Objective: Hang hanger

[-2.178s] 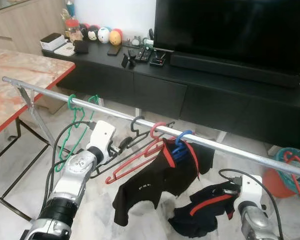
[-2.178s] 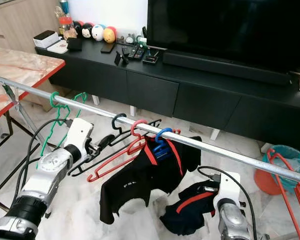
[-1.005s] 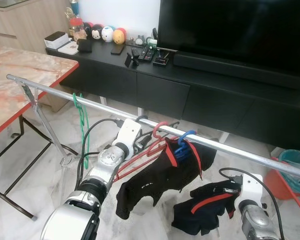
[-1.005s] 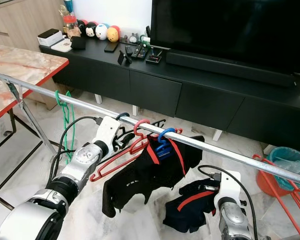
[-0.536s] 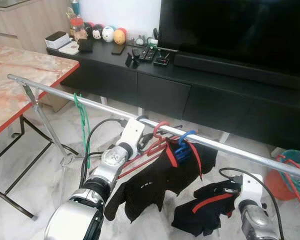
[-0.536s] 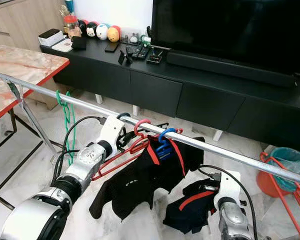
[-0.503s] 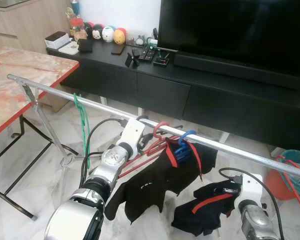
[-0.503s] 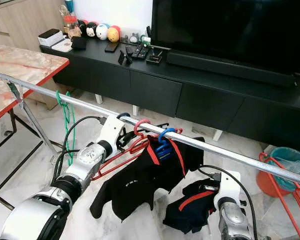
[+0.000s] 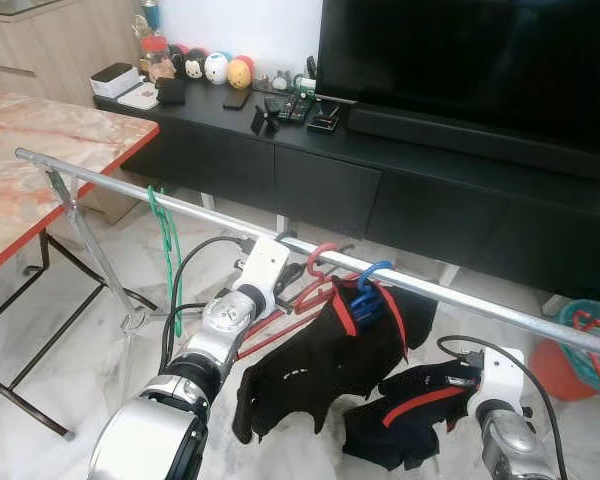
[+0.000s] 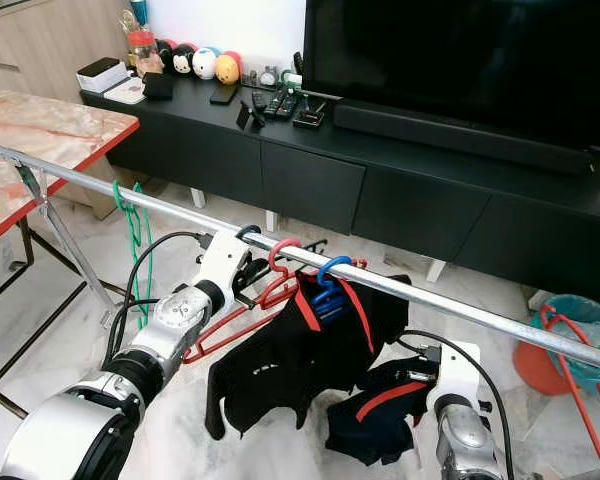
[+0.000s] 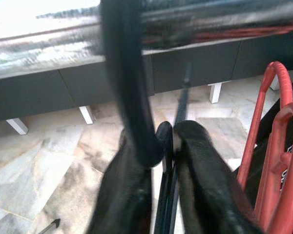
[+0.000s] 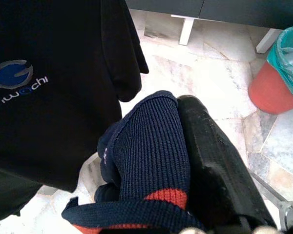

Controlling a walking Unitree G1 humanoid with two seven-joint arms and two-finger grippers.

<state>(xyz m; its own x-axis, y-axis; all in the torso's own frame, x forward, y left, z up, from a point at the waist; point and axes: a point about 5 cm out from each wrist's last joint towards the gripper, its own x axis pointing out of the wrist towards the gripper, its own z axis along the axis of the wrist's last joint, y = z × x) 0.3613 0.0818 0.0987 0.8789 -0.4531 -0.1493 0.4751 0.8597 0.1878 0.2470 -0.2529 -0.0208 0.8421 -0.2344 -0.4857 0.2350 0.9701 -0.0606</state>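
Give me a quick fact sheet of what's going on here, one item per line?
Place: living room, TV cabinet behind a metal rail
Left gripper: shut on a black hanger, hook over the rail
Right gripper: shut on a dark garment with red trim, held low
On the rail: green hanger, red hanger, blue hanger carrying a black shirt
Far right: orange bucket
Far left: marble-topped table

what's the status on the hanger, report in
Left gripper jaws shut on black hanger, hook over the rail. Right gripper holds dark garment. Red hanger crowds alongside.
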